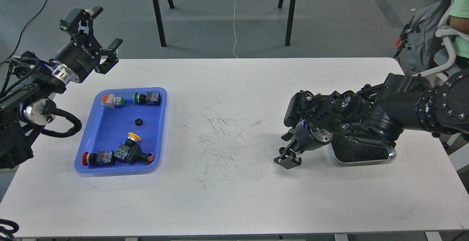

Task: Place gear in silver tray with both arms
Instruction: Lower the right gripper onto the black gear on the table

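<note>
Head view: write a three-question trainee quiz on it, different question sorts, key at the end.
1. True or false: the gear lies in the silver tray.
2. Multiple choice: where does the left gripper stand? A) inside the blue tray, B) raised beyond the blue tray's far left corner with its jaws spread, C) over the silver tray.
3. Fill in: the right gripper is low over the white table, just to the ____ of the silver tray in the picture.

Key:
1. False; the small black gear sits in the blue tray among the push-button switches.
2. B.
3. Left.
</note>
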Action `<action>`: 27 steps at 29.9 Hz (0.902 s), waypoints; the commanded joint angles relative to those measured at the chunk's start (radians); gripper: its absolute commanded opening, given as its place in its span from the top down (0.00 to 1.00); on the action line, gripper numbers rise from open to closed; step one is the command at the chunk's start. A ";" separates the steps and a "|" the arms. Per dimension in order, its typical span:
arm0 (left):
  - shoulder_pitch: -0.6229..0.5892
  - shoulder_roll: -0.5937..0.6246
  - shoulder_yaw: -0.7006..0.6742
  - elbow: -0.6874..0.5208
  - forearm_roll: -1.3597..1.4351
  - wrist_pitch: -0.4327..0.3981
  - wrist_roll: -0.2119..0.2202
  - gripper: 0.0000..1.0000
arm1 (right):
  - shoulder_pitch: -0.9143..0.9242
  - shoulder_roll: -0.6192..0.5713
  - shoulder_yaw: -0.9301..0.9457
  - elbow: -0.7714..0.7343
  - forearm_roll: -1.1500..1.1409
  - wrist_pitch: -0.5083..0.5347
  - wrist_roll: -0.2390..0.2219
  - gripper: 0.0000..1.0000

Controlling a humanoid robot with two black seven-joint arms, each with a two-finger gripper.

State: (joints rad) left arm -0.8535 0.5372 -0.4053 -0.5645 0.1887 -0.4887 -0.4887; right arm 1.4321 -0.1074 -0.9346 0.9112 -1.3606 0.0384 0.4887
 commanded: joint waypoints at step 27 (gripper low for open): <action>0.001 -0.017 0.008 0.028 0.001 0.000 0.000 0.00 | 0.019 0.006 -0.003 0.000 0.000 0.005 0.000 0.62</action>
State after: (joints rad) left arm -0.8529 0.5308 -0.3987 -0.5439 0.1893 -0.4886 -0.4887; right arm 1.4509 -0.1025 -0.9369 0.9116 -1.3605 0.0427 0.4887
